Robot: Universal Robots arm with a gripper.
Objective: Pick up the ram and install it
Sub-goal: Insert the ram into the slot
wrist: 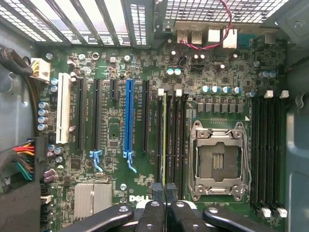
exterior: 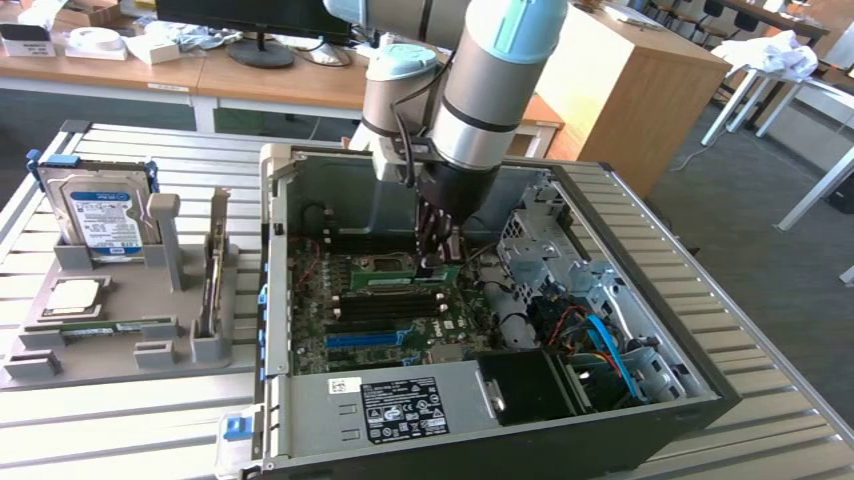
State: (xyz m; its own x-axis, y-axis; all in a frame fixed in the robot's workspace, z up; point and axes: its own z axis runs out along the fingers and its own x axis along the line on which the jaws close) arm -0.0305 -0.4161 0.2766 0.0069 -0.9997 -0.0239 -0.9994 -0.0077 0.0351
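While the exterior view looks down on my arm (exterior: 481, 90) reaching into the open computer case (exterior: 694, 330), the wrist view gives what that angle loses: my gripper (wrist: 164, 191) with its two black fingers drawn together, and the ram (wrist: 165, 140) seen edge-on as a thin yellow-green line held above the black slots just beside the processor socket (wrist: 219, 159). That line runs right up to the seam between my fingers, where they nip its near end. From outside, the gripper (exterior: 431, 268) stands upright over the motherboard (exterior: 360, 320), its tips at one end of the ram (exterior: 398, 281), which shows there as a green strip along the slots. The case takes up the bench (exterior: 120, 420) from its middle toward the edge at the exterior view's right. A grey holder (exterior: 120, 350) sits by the opposite edge, well apart, carrying a hard drive (exterior: 96, 215), a square processor chip (exterior: 74, 297) and another long green stick (exterior: 100, 328). Room is tight: case walls rise on all sides, a metal drive cage (exterior: 534, 240) stands close beside my wrist, and the open space lies above. My arm hides part of the case's back wall, my fingers cover the ram's near end, and the bundle of coloured cables (wrist: 21, 164) is cut off at the frame's border.
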